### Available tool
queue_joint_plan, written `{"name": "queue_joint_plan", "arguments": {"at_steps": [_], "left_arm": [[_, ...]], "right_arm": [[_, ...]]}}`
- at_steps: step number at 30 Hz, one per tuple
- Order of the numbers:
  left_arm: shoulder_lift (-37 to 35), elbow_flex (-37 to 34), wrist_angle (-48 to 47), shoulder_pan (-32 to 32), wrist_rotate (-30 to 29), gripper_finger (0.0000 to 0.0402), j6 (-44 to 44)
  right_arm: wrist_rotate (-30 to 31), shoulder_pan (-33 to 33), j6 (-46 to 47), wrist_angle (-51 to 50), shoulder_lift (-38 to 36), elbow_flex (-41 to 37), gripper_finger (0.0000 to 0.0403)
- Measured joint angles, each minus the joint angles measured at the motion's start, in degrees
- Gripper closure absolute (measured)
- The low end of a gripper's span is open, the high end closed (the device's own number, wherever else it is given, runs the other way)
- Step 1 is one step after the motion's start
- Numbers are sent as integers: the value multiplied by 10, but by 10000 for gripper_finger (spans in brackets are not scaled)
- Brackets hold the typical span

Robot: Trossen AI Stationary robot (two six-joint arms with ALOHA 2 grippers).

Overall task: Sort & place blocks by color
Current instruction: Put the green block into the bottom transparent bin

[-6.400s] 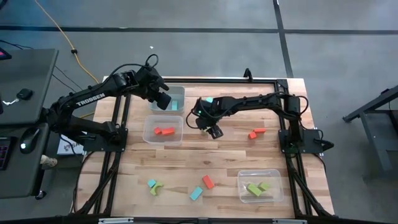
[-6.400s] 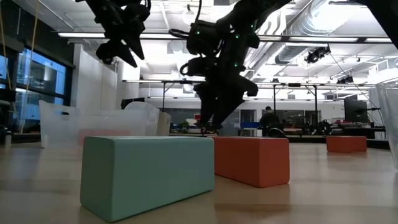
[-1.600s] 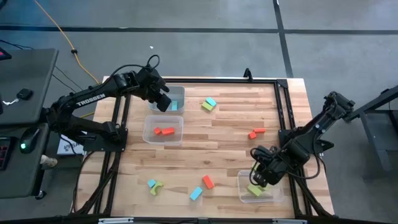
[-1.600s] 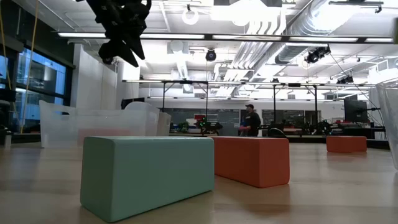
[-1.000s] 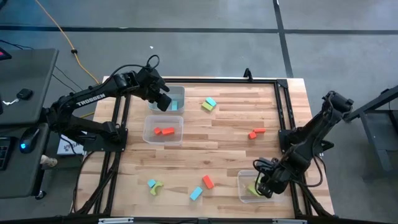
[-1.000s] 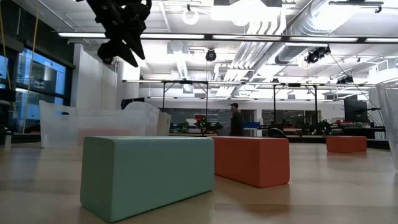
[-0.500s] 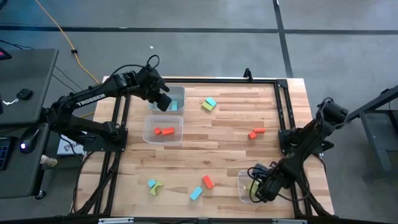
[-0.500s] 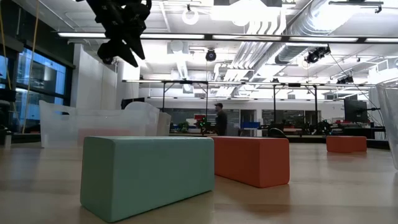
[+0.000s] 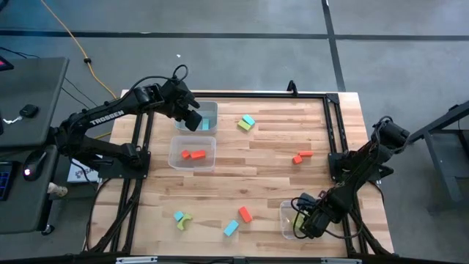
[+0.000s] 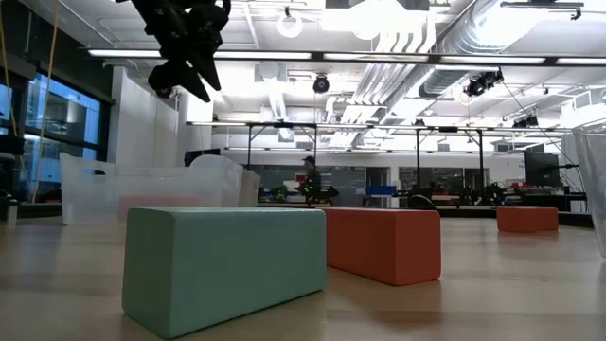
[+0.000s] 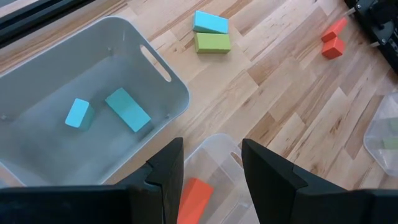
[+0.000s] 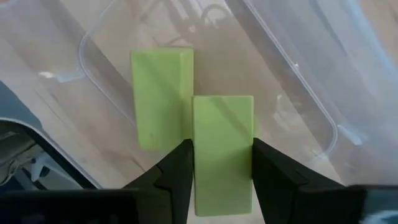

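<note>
My right gripper (image 9: 302,222) reaches down into the clear bin (image 9: 287,213) at the near right, shut on a green block (image 12: 222,124). A second green block (image 12: 158,99) lies on the bin floor beside it. My left gripper (image 11: 211,168) hangs open with nothing between its fingers, above the far-left bins. One of these bins (image 11: 37,74) holds two cyan blocks (image 11: 127,109), the other two red blocks (image 11: 196,196). Loose blocks lie on the table: a cyan and green pair (image 9: 247,122), a red pair (image 9: 301,156), a cyan block and green arch (image 9: 182,218), one red (image 9: 245,213), one cyan (image 9: 231,228). My right gripper has the green block's two long sides (image 12: 198,155) between its two fingers, which point steeply down from above and lie along the block. The block's far end is down in the bin, against the second green block.
The table's wooden middle (image 9: 249,176) lies bare between the bins. A dark frame rail (image 9: 333,139) runs along the right edge beside my right arm. In the low view a cyan block (image 10: 222,265) and a red block (image 10: 383,244) stand close to the camera.
My right gripper has moved from near the middle of the table to the near-right bin. My left arm has kept still.
</note>
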Motion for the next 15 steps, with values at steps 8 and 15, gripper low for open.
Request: {"name": "queue_joint_plan", "arguments": {"at_steps": [8,15], "left_arm": [[0,0,0,0,0,261,0],[0,0,0,0,0,261,0]], "right_arm": [[-4,0,0,-2,0,0,246],[-4,0,0,-2,0,0,213]]}}
